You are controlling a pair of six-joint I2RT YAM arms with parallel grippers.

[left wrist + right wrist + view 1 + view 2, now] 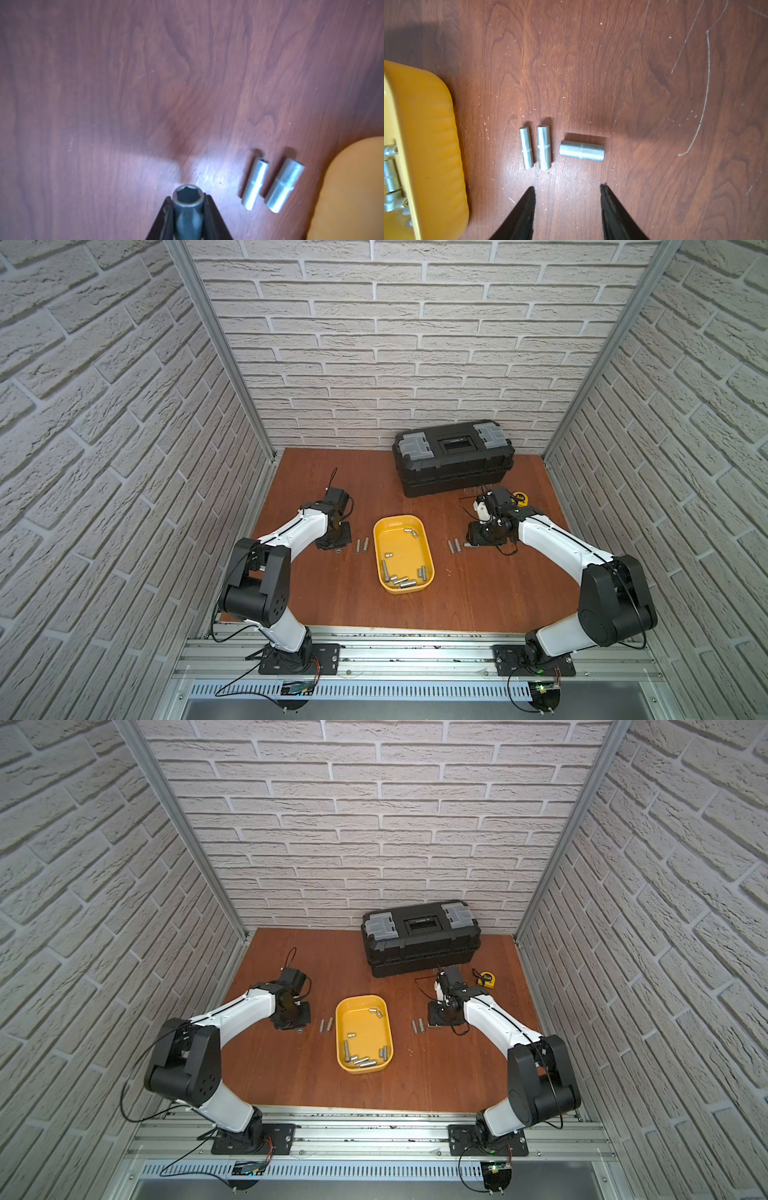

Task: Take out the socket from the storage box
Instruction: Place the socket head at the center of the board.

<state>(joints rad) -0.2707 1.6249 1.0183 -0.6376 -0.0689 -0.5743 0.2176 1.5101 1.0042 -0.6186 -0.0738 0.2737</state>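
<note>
brown wood-grain counter (332, 593) carries a shallow yellow plastic storage box (403, 547) between the two arms, with several silver steel sockets (401, 581) lying inside it. the left hand (188, 200) is clenched on a dark hex socket (188, 216), near two slim silver sockets (284, 185) on the counter. the right hand (566, 187) is released, fingers apart, near a stubby silver socket (582, 150) lying outside the box.

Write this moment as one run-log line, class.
left tool: shut on a socket | right tool: open, empty, near three loose sockets | yellow tub: more sockets inside
</note>
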